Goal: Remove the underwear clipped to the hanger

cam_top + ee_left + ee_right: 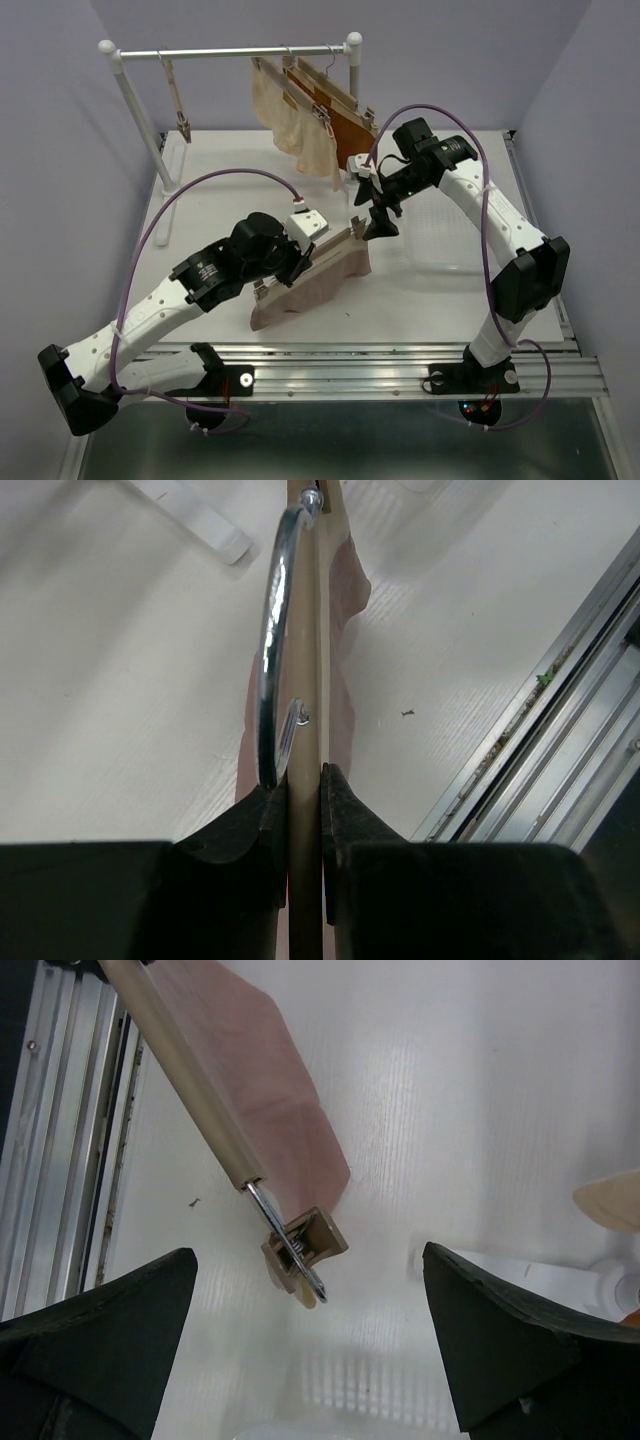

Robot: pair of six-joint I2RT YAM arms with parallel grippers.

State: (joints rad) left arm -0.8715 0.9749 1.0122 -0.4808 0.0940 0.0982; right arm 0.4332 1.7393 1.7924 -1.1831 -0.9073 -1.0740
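A pale pink underwear (310, 290) hangs from a wooden hanger (325, 248) above the table. My left gripper (297, 262) is shut on the hanger's bar (305, 680), beside its chrome hook (268, 660), with pink cloth (345, 590) showing behind. My right gripper (378, 215) hangs open over the hanger's far end. In the right wrist view the end clip (305, 1250) sits between the wide-apart fingers (120, 1330), touching neither. The pink cloth (260, 1060) reaches that clip, and whether it is still pinched I cannot tell. Cream-beige underwear (290, 115) and orange-brown underwear (345, 125) hang clipped on the rack (230, 52).
A clear plastic bin (450, 240) stands on the table at the right, under the right arm. The rack's white legs (165, 190) run down the table's left side. One bare hanger (178, 100) hangs at the rack's left. A metal rail (380, 365) edges the table's front.
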